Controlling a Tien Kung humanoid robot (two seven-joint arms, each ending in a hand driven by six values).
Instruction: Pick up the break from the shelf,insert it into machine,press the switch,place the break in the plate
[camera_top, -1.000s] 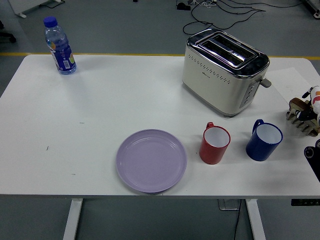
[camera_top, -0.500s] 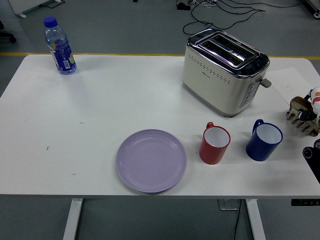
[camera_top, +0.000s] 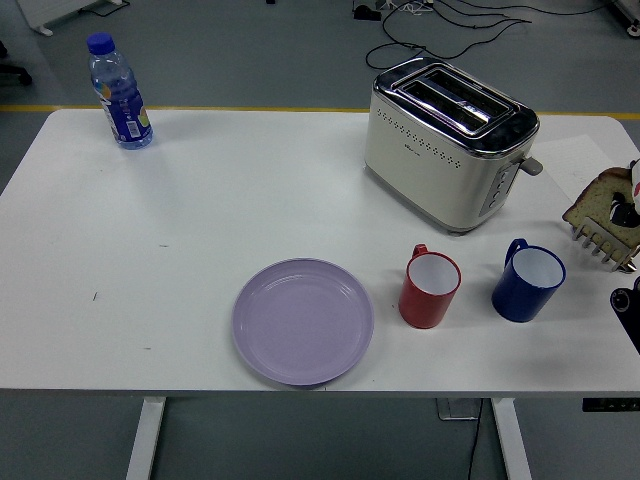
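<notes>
A slice of brown bread (camera_top: 598, 198) stands tilted at the table's right edge, just above the tines of a small rack (camera_top: 603, 243). My right hand (camera_top: 625, 210) reaches in from the right edge, mostly cut off, with a black finger laid on the slice's face. The cream and chrome toaster (camera_top: 445, 150) stands at the back right with both top slots empty and its lever (camera_top: 531, 165) on the right end. In front, near the table's edge, lies the empty lilac plate (camera_top: 303, 320). My left arm is out of view.
A red mug (camera_top: 431, 288) and a blue mug (camera_top: 527, 281) stand between the toaster and the near edge. A water bottle (camera_top: 120, 92) is at the far left corner. A white sheet (camera_top: 580, 160) lies right of the toaster.
The bread slice has risen from low in the rack and now shows its full face above the tines. My right hand has shifted up with it.
</notes>
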